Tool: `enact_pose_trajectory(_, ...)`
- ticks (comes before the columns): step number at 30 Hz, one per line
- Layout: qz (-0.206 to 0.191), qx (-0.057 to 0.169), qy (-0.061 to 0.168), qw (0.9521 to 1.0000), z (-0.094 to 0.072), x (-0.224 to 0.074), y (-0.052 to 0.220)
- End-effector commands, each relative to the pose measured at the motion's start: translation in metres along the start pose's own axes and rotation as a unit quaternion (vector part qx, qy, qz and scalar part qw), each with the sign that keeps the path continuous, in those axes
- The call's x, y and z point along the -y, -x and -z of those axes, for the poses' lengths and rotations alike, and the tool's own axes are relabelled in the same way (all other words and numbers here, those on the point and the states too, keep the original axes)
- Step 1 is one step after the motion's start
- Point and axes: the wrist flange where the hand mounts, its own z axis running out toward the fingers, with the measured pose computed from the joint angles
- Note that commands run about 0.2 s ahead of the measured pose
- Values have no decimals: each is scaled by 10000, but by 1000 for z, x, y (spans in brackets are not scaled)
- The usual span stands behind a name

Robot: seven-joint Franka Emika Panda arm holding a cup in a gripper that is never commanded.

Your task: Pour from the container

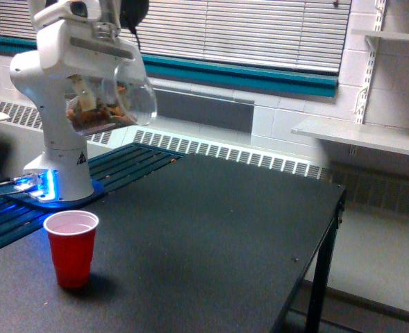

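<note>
Window blinds and a wall radiator back a dark table [211, 229] where a Franka arm's gripper [93, 104], clamped on the container [110, 104], holds the clear jar of brown bits aloft, tilted with its mouth toward the exterior view's right. Almost directly below the claw, well apart, stands the red cup [71, 248], upright and seemingly empty; the pour has apparently not begun.
</note>
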Motion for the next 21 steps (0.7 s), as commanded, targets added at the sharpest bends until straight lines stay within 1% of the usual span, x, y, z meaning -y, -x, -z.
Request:
enact_pose_trajectory(1, 200, 89, 114, 9997, -1, -17, 12)
enact_pose_trajectory(9, 192, 277, 310, 9990, -4, -38, 32)
enact_pose_trajectory(15, 214, 330, 422, 9983, -3, -52, 44)
enact_pose_trajectory(21, 153, 420, 501, 9977, -5, -66, 59)
